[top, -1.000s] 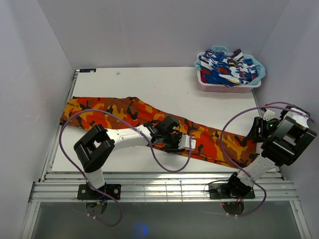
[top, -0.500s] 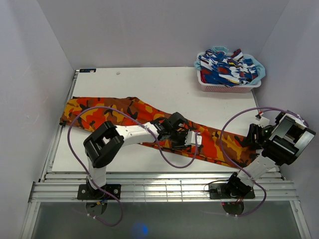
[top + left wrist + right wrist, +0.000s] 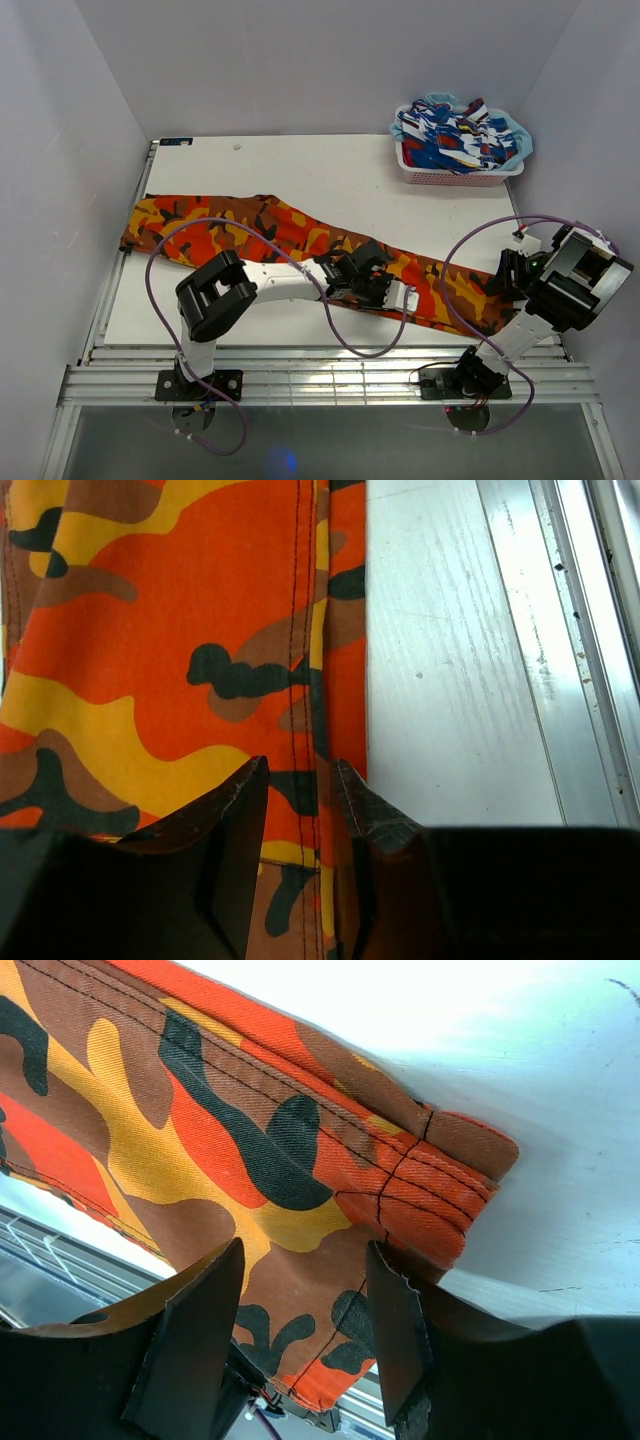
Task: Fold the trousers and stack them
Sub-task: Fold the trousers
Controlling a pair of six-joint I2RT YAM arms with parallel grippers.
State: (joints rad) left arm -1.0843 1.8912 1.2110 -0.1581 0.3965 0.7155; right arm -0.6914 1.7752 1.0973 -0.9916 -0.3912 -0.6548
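The trousers [image 3: 200,225] lie long and flat across the tabletop [image 3: 330,170], from far left to near right. Nothing is folded yet, so all the folding and stacking is left to do. The left end effector [image 3: 298,765] is low over the near seam, with its fingers almost together. I cannot tell if it pinches. The right end effector [image 3: 305,1250] is spread wide around the right end and is not squeezing. I see no words or labels.

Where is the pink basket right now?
In the top view, the basket sits in the far right corner of the table, well beyond the right end of the trousers.
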